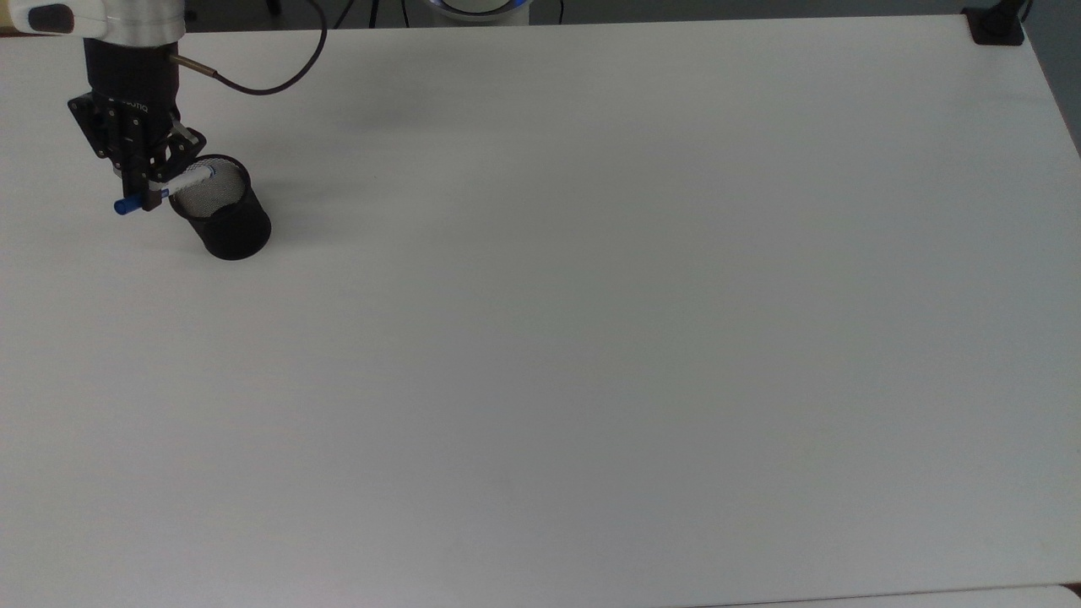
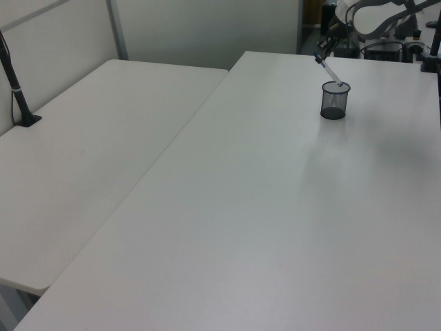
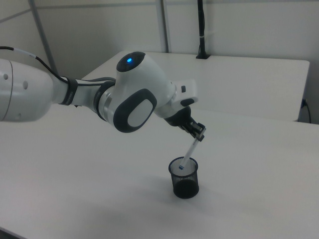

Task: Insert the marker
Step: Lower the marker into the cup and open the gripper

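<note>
Top view is showing you the gripper (image 1: pixel 150 196) clamping the marker (image 1: pixel 165 189) near its blue cap, by the top view's upper left corner of the white table (image 1: pixel 591 338), with the white barrel slanting over the rim of the black mesh cup (image 1: pixel 224 221). In the right view you are seeing the marker (image 3: pixel 188 155) tilting down from the gripper (image 3: pixel 198 133) with its small blue tail end already sitting inside the mouth of the cup (image 3: pixel 184 179). In the left view, the marker (image 2: pixel 329 71) is leaning up and away from the cup (image 2: pixel 335 101) toward the left view's left, and a second white table (image 2: pixel 89 152) is standing just beside the first.
</note>
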`<state>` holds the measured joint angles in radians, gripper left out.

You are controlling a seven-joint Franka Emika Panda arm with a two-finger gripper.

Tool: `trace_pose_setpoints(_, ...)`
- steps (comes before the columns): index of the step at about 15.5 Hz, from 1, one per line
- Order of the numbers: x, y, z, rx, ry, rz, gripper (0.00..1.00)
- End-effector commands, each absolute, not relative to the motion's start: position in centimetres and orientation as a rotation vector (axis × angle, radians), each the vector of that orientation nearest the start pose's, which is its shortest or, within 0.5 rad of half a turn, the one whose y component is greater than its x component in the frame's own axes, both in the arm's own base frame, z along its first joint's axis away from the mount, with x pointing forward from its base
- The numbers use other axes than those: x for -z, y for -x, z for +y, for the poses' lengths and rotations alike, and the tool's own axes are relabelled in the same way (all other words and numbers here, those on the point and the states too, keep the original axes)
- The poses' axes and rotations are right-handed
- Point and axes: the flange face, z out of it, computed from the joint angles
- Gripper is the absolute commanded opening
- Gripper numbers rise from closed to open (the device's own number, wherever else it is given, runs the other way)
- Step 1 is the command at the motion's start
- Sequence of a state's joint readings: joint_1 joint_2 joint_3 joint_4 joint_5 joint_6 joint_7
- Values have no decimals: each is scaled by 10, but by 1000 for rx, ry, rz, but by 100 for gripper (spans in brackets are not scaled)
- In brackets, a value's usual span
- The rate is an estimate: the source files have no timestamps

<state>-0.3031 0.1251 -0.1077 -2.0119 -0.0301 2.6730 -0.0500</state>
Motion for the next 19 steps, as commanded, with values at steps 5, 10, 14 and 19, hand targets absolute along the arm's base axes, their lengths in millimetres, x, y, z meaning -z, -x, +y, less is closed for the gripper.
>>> trace_pose_setpoints(5,-445,-563,-249,846,3162,480,14)
trace_pose_setpoints(10,-444,-563,-249,844,3160,482,24)
trace_pose_setpoints(14,-444,-563,-249,839,3161,482,35)
trace_pose_setpoints(19,-447,-562,-248,837,3154,502,67)
